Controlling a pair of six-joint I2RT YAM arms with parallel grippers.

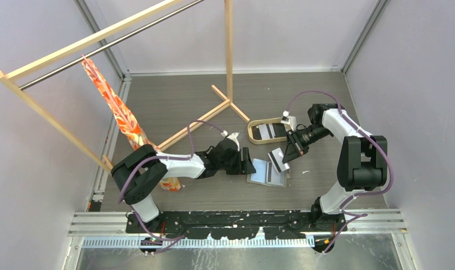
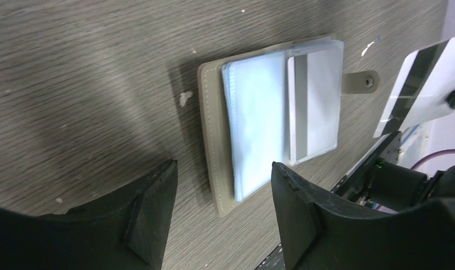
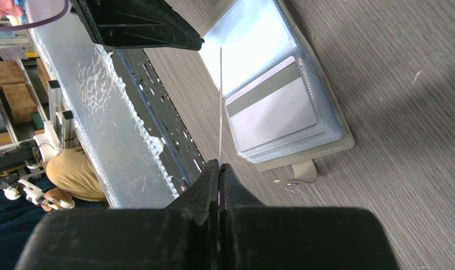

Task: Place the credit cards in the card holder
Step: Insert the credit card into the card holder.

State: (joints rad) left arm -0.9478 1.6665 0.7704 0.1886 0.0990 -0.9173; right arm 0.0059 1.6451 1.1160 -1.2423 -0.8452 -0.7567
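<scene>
Right tool pinches thin card near clear-sleeved holder.

The left gripper is hovering over the wood-grain table, its two black fingers standing well apart. Beyond them the grey-taupe card holder is lying open, its clear sleeves fanning out. A whitish credit card is sitting in the right-hand sleeve, beside the snap tab. A dark-striped card is tilting at the upper right.
</scene>
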